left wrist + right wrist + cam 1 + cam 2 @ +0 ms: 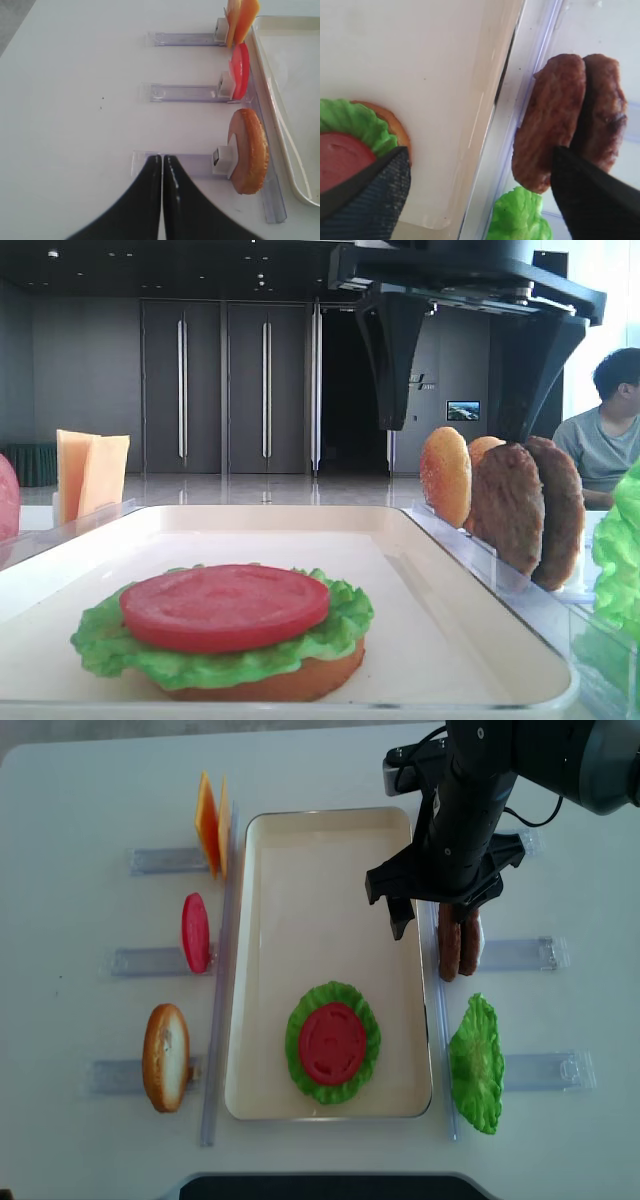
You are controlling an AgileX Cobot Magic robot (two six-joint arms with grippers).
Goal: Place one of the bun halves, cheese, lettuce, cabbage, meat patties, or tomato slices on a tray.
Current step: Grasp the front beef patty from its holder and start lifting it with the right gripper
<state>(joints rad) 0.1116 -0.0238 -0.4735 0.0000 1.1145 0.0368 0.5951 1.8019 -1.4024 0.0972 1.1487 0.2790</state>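
Straddling upright meat patties (458, 948) on edge, right gripper (442, 923) wide open, nothing held.

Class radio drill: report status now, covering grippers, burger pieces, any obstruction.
Right gripper open above the meat patties, nothing held. Left gripper shut, parked. Bun, lettuce, tomato stacked on tray. Nothing in the way.

The tray (262, 960) looks like smooth cream plastic with a soft sheen. The tomato slice (332, 1042) on it is glossy red, the lettuce (300, 1060) beneath ruffled and matt. The meat patties (567, 120) are rough and grainy; their rack (520, 954) is clear plastic.
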